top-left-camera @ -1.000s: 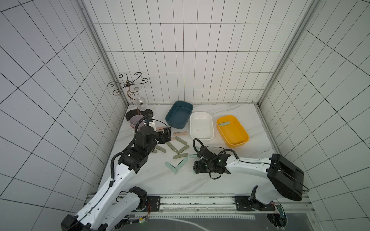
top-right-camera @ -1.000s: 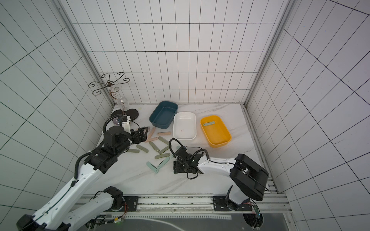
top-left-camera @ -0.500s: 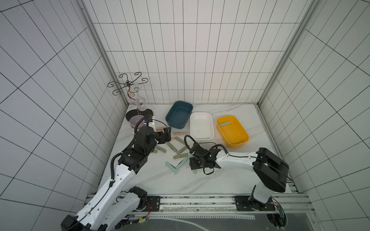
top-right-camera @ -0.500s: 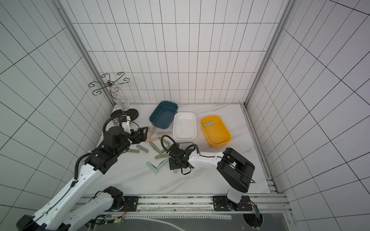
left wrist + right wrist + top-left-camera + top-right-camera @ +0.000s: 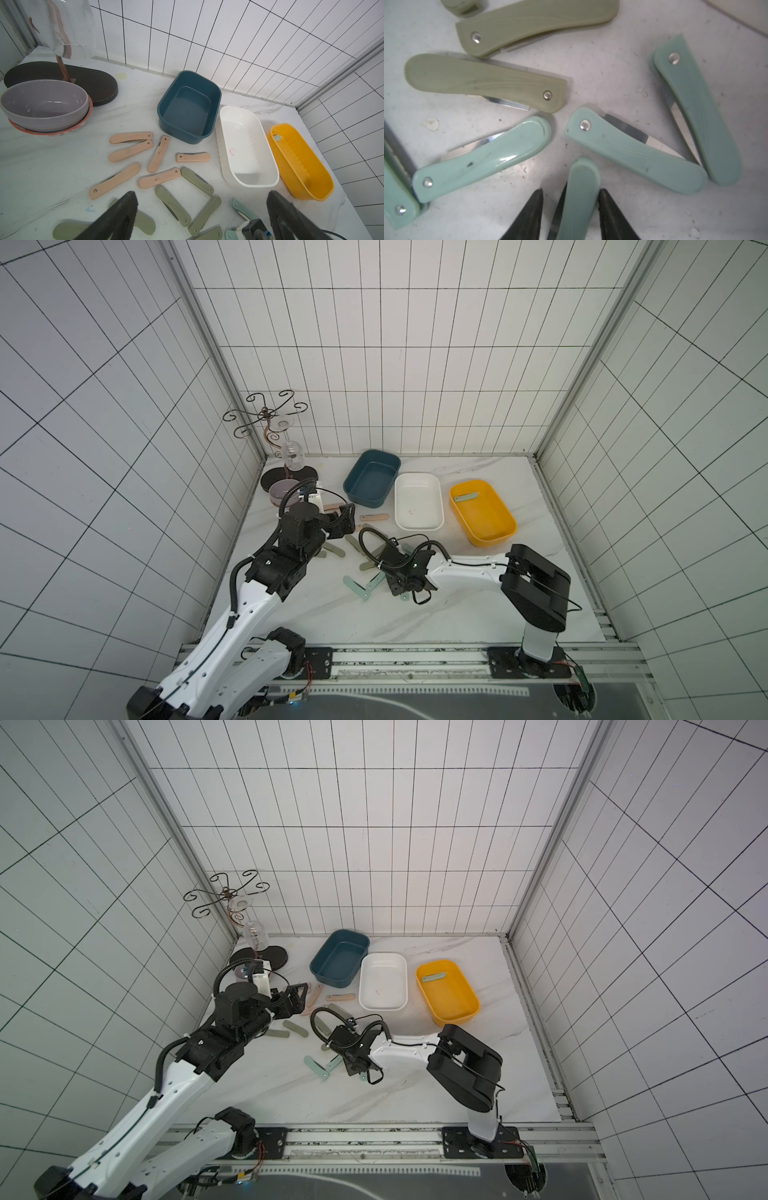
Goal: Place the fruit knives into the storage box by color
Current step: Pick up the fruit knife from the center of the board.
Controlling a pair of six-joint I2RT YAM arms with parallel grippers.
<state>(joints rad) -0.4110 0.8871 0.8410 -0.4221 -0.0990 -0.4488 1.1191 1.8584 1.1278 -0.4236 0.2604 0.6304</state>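
Right wrist view: I see the right gripper [image 5: 571, 192] low over the marble table [image 5: 623, 83], its jaws narrow and set either side of one pale mint fruit knife [image 5: 582, 178]. One finger [image 5: 610, 214] touches the handle. I cannot tell whether the other presses it, so I cannot confirm a grip. Four more mint knives [image 5: 481, 158] [image 5: 633, 151] [image 5: 697, 112] lie around it, and two olive knives [image 5: 483, 81] [image 5: 535, 22] lie beyond.

In a top view, the left gripper [image 5: 345, 522] sits at 11 o'clock from the right gripper [image 5: 397, 589]. In the left wrist view, the left gripper [image 5: 201, 195] has its fingers spread wide and holds nothing. It hangs above the olive knives [image 5: 172, 204], with the peach-pink knives [image 5: 159, 156] lying loose on the table past them.

In a top view, reading from the right gripper:
- The blue box [image 5: 371, 501] is at 12 o'clock.
- The white box [image 5: 417, 526] is at 1 o'clock.
- The yellow box [image 5: 484, 540] is at 2 o'clock, with one pale green knife [image 5: 466, 497] inside.
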